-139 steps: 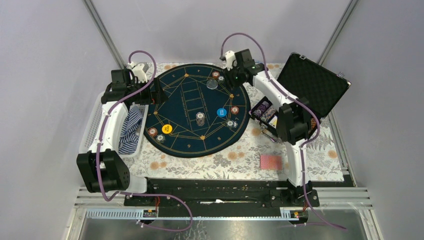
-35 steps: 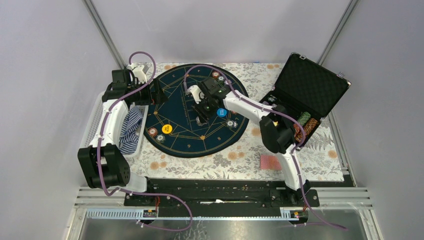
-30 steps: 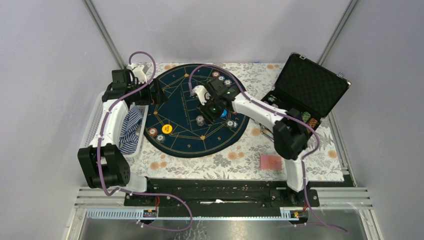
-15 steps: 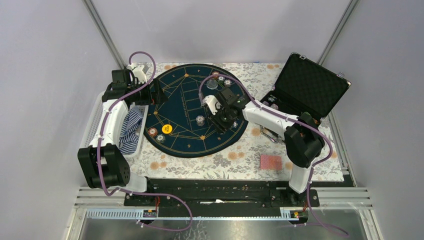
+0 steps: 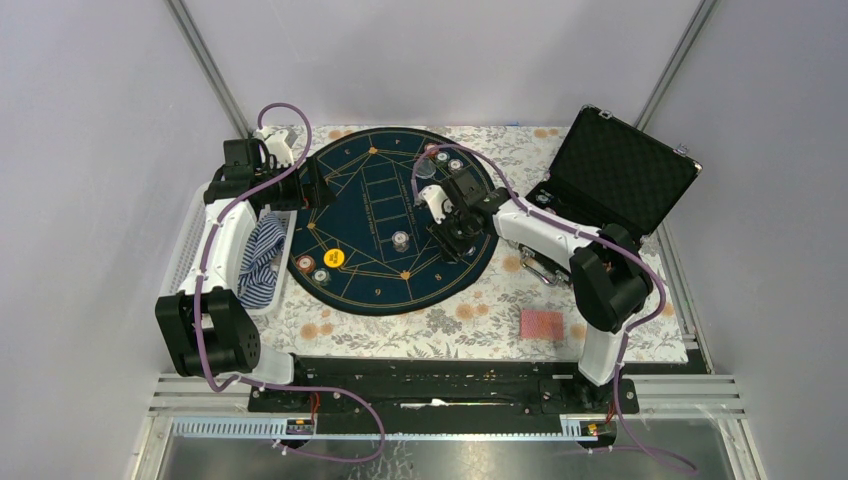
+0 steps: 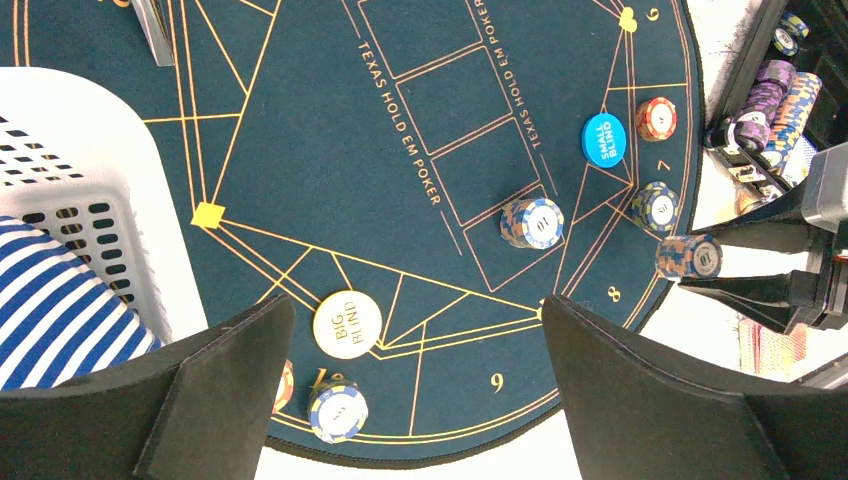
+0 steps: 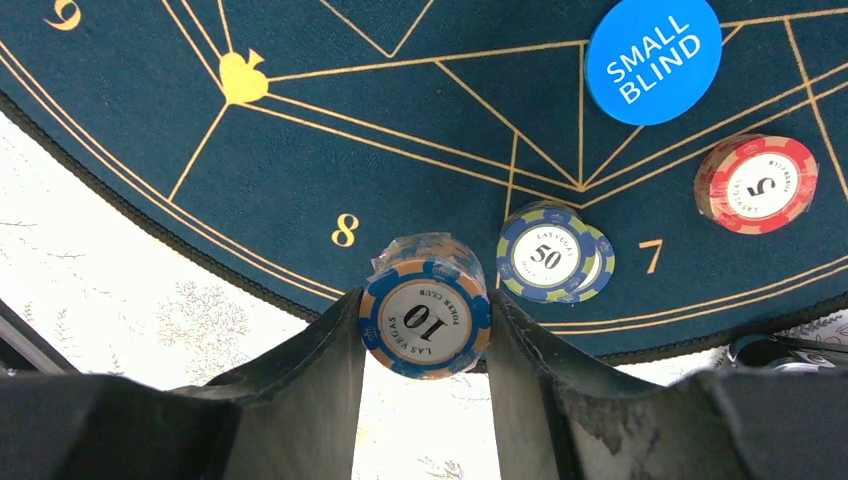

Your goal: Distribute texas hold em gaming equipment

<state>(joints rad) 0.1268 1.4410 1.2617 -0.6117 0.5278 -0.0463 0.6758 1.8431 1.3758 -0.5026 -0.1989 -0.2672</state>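
1. The stack of "10" chips, orange and blue at the rim and wrapped in clear film, sits between the fingers of my right claw, low in the middle of the right wrist view.
2. My right claw is drawn in to the width of that stack. Both fingers press its sides and touch nothing else.
3. The stack lies over the edge of the dark-blue mat, just below the gold "8". I cannot tell whether it rests on the mat or hangs just above it.
4. Just to its right is a blue and yellow-green "50" stack, close to my right finger. Farther right stands a red "5" stack, and at the upper right lies the blue SMALL BLIND button.
5. My left claw is spread wide and holds nothing. Its two dark fingers fill the bottom corners of the left wrist view, above the mat.
6. Between those fingers lies the cream BIG BLIND button, with a blue-edged chip stack below it near the mat's rim. A second "10" stack stands at the middle of the mat.
7. At the left edge of that view is a white basket holding a blue-striped cloth.
8. In the top view, the deck of red-backed cards lies on the floral cloth at the lower right, well apart from both claws. The black case stands open at the upper right.
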